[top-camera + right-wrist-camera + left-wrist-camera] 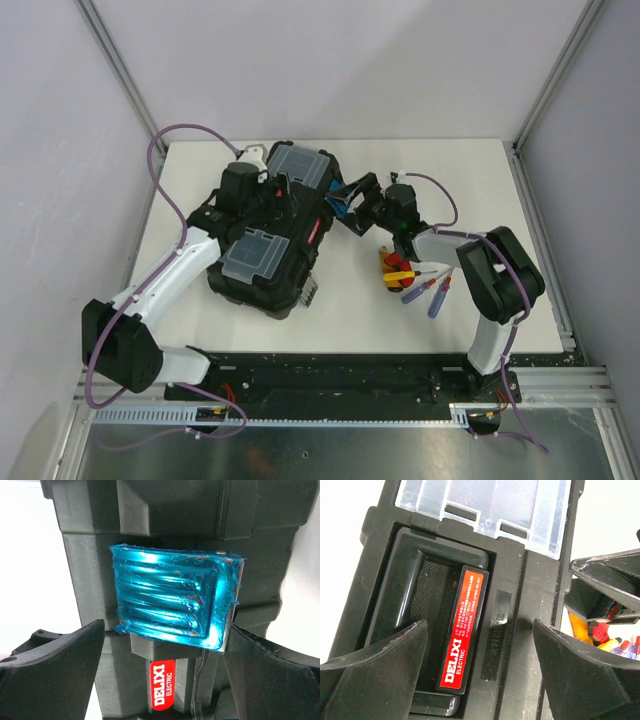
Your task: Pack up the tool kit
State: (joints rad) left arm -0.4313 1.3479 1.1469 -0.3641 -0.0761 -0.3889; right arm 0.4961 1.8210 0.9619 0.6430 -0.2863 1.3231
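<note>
The black toolbox point(262, 262) lies left of centre with its lid down, showing two clear lid compartments point(255, 252). My left gripper point(270, 198) is open just above the handle with the red label point(462, 630), its jaws on either side and holding nothing. My right gripper point(347, 206) is open at the box's right end. Its jaws straddle the blue latch point(172, 597) without closing on it. Small screwdrivers with red, yellow and blue handles point(415, 280) lie on the table to the right, outside the box.
The white table point(440, 170) ends at frame rails on the right and near sides. The right arm's elbow point(500, 275) stands just right of the screwdrivers. In the left wrist view, the right gripper point(610, 587) shows beside the box.
</note>
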